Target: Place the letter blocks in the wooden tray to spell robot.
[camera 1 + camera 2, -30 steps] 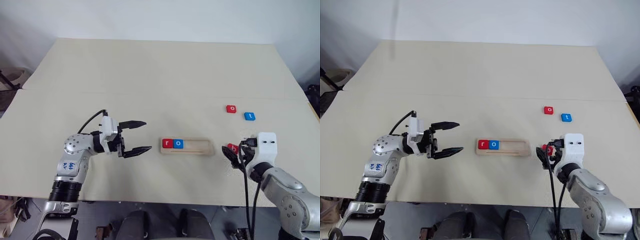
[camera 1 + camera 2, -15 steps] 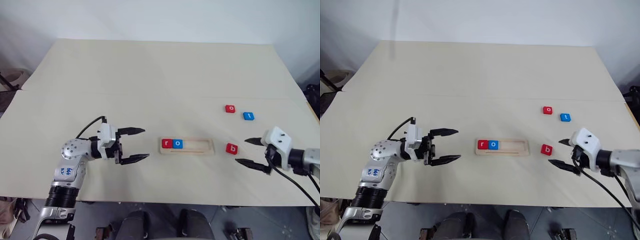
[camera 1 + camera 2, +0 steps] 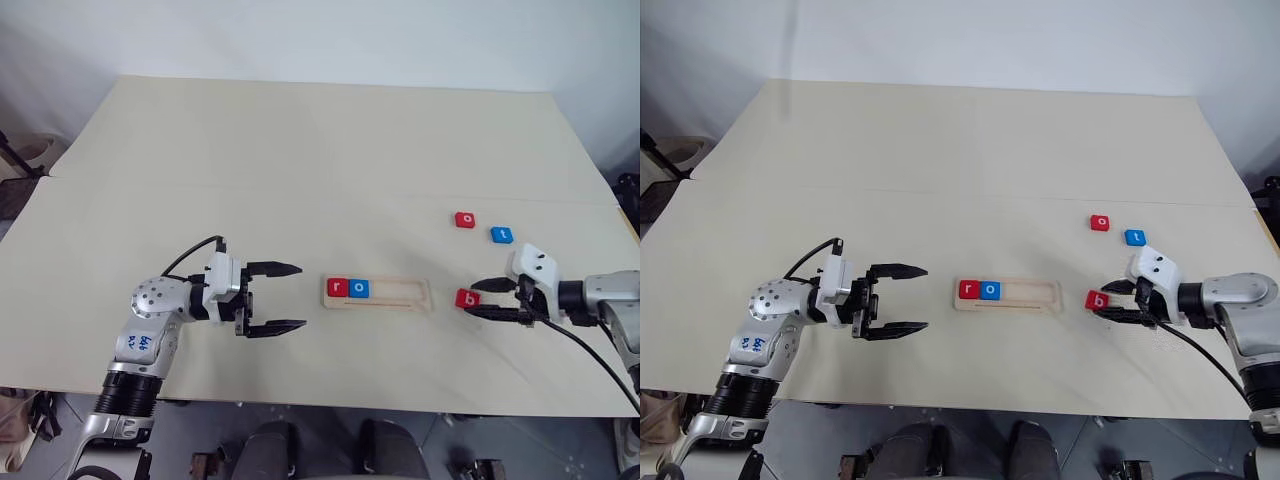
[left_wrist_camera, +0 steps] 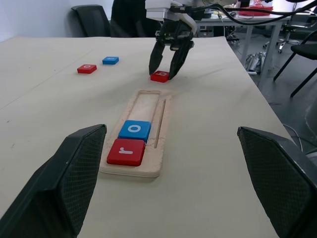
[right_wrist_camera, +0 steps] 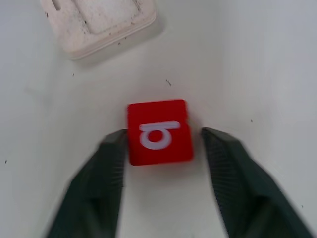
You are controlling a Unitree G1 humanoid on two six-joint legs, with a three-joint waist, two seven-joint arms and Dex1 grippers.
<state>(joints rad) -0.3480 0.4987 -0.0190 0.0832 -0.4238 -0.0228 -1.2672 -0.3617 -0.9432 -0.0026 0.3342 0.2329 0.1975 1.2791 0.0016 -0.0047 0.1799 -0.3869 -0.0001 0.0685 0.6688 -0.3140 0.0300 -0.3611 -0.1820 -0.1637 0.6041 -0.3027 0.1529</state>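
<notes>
I see bright, even, soft light; faint shadows under the wooden tray [image 3: 378,292]; the right wrist view looks blurred.

We see a pale beige table [image 3: 300,160] filling most of the frame. At lower centre lies the wooden tray [image 3: 395,291]. To its right rests a red b block [image 3: 465,298]; farther up right sit a red o block [image 3: 466,219] and a blue t block [image 3: 502,235].

red r [image 4: 126,151], blue o [image 4: 134,130], red b [image 5: 159,132]
</notes>
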